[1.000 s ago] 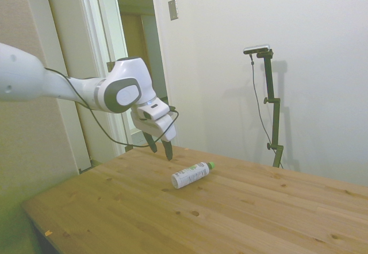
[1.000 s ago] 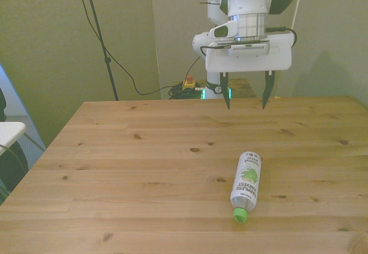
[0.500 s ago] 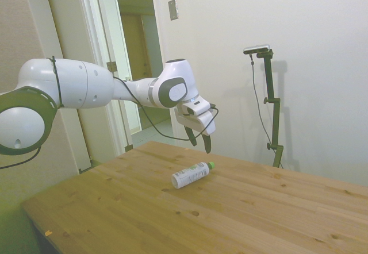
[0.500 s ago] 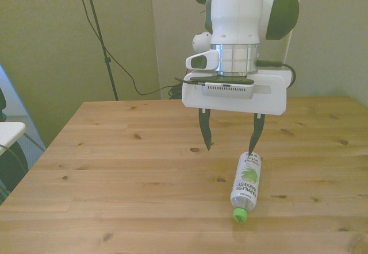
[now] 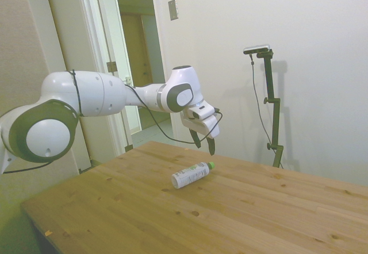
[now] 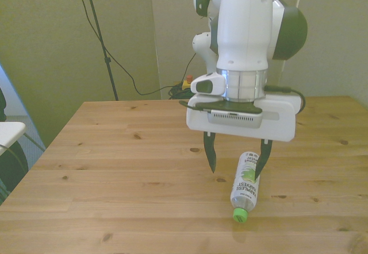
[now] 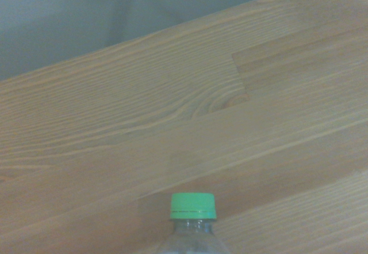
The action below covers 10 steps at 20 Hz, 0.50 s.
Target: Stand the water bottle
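So basically nothing's done yet: the gripper (image 6: 236,166) hangs above the table (image 6: 115,168) with its fingers spread wide and nothing between them. Just to the front view's right of centre, the water bottle (image 6: 246,183) is lying flat on its side, green cap (image 7: 193,206) pointing at the near edge. The grab, the tip-up and the release all look left to do.

I count one water bottle (image 6: 246,184) with one green cap (image 6: 240,214). One gripper (image 6: 236,166), two fingers (image 6: 210,157). One table (image 6: 115,168), nothing else to count.
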{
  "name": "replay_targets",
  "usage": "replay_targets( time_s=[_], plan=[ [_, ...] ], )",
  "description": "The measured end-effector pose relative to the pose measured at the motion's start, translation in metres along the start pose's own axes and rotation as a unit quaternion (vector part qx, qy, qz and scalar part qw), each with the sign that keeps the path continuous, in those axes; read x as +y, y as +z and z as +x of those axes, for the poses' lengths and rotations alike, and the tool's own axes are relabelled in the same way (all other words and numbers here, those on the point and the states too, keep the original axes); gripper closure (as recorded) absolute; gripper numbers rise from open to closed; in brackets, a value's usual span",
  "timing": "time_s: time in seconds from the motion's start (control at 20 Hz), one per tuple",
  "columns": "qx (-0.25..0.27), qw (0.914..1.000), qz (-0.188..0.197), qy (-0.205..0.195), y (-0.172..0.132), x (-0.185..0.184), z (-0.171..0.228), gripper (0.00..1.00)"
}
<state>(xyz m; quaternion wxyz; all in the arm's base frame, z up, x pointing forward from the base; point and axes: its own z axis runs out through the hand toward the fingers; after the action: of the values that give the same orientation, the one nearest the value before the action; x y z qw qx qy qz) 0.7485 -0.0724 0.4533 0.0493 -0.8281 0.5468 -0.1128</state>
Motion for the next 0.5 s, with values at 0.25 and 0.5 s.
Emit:
replay_targets(
  time_s=[0.25, 0.5],
  plan=[
    [0.001, 0.9999, -0.009, 0.004, 0.044, -0.013, 0.001, 0.0],
    [0.0, 0.9998, -0.018, 0.004, 0.073, -0.023, -0.002, 0.0]
  ],
)
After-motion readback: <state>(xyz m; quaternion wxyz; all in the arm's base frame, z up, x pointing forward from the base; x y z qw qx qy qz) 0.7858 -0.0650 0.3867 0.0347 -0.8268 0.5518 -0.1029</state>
